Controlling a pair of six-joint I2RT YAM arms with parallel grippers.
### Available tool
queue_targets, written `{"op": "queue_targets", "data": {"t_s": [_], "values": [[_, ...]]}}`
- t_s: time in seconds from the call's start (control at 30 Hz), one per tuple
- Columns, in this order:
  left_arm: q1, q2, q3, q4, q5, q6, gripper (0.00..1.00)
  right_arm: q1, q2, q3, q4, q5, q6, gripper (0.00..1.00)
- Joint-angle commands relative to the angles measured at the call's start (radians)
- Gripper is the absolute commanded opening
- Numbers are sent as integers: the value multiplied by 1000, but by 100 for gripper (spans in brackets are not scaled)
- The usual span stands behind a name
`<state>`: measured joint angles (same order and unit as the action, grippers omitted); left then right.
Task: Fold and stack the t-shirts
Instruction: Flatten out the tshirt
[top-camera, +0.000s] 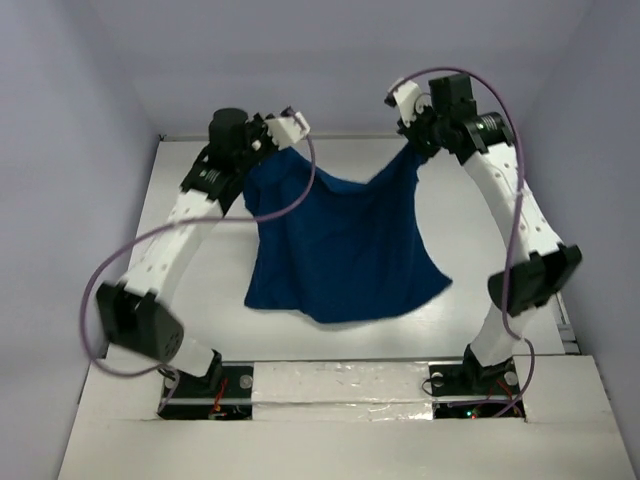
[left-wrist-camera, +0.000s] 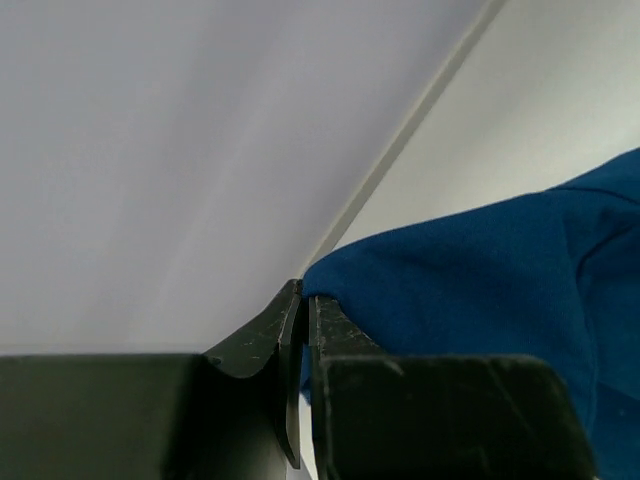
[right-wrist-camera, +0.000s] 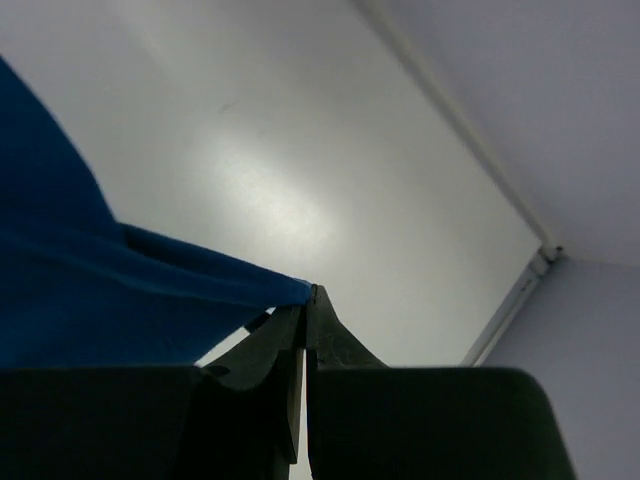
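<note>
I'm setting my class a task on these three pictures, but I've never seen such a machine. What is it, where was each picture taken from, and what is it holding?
The machine is two robot arms, a left arm and a right arm, bolted at the near edge of a white table. The wide picture comes from a fixed camera above and behind them. The other two come from cameras on the wrists, each looking out past its own grasping part. The left end effector and the right end effector are each pinched shut on an edge of one dark blue t-shirt, holding it up, spread between them, its lower part hanging toward the table.
</note>
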<state>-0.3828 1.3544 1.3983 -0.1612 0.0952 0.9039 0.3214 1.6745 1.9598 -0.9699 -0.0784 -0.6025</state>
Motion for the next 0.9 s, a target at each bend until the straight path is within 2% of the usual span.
{"op": "queue_targets", "data": {"t_s": [0.0, 0.03, 0.07, 0.13, 0.2, 0.3, 0.33, 0.47, 0.57, 0.67, 0.8, 0.87], "values": [[53, 174, 198, 239, -94, -43, 0, -18, 139, 282, 65, 130, 75, 0], [74, 225, 256, 236, -122, -45, 0, -27, 178, 413, 50, 141, 85, 0], [84, 315, 312, 230, -143, -62, 0, -27, 215, 480, 40, 163, 111, 0], [113, 400, 486, 218, -150, -100, 0, -36, 289, 624, 42, 193, 135, 0], [125, 419, 627, 200, -124, -172, 0, -45, 288, 634, 75, 247, 153, 0], [125, 361, 666, 224, -54, -229, 0, -45, 185, 492, 173, 230, 168, 0], [125, 333, 648, 241, -43, -235, 0, -45, 148, 437, 235, 236, 170, 0], [125, 157, 568, 262, -2, -264, 0, -45, -28, 225, 269, 195, 167, 0], [125, 10, 431, 281, 27, -287, 0, -45, -114, 27, 298, 163, 164, 0], [125, -153, 214, 272, 114, -306, 0, -45, -222, -189, 350, 131, 156, 0], [116, -299, -107, 158, 286, -284, 0, -45, -226, -326, 220, -30, 97, 0], [107, -366, -209, 109, 355, -278, 0, -45, -232, -433, 200, -81, 67, 0]]}}
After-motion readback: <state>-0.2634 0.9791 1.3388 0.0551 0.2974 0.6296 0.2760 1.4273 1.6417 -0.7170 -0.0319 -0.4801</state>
